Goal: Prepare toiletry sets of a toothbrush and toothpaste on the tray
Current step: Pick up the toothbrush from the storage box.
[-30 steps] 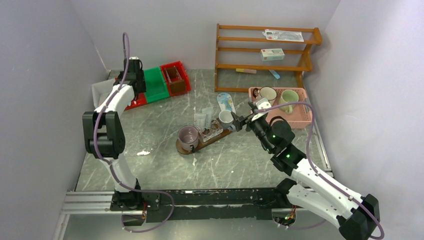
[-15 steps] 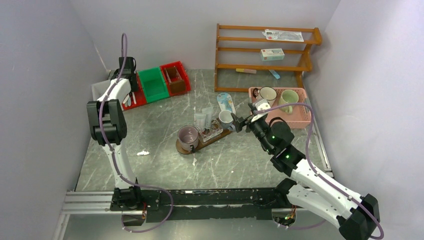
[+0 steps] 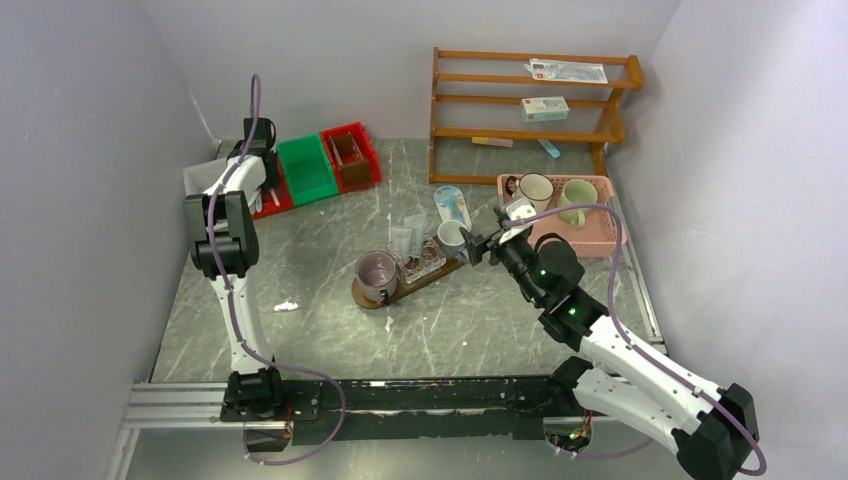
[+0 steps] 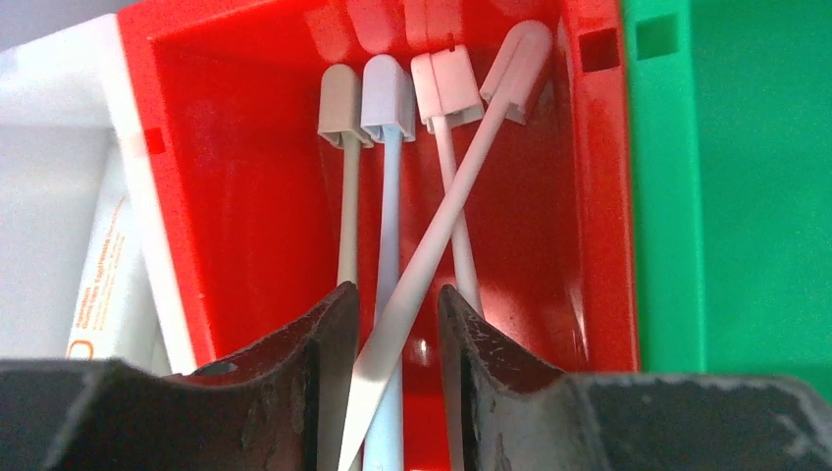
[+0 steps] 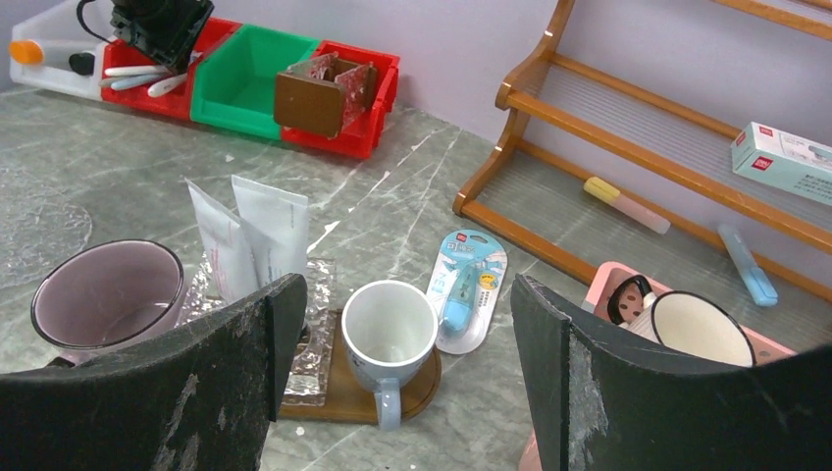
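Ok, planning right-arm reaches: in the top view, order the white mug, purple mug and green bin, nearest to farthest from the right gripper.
1. White mug, right end of the tray, beside the right gripper.
2. Purple mug, left end of the tray.
3. Green bin, back left by the wall.

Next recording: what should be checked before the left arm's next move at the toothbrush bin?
1. Left tool over the red bin: ok.
2. Left tool open: ok.
3. White toothbrush between its fingers: ok.
4. Only one brush in the gap: not ok, a pale blue toothbrush lies beneath.
5. Right tool open, not gripping the white mug: ok.
6. White mug on the tray empty: ok.
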You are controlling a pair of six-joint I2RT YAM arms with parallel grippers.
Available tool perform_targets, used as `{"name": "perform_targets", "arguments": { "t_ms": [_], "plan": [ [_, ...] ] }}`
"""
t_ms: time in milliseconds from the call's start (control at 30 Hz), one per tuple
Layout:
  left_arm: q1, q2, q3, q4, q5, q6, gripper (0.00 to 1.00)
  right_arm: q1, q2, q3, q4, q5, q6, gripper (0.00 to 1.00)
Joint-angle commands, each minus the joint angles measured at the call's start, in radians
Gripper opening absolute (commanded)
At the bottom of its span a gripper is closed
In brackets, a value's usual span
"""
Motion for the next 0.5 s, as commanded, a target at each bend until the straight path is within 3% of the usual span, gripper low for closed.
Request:
{"name": "perform_targets", "arguments": {
  "t_ms": [0, 467],
  "plan": [
    [0.02, 0.045, 0.05, -0.033, 0.042, 0.013, 0.4, 0.0, 0.001, -0.007, 0.019, -0.005, -0.01, 0.8],
    [0.024, -0.025, 0.039, -0.038, 0.045, 0.024, 0.26, 0.0, 0.02, 0.001, 0.018, -0.015, -0.009, 0.8]
  ]
}}
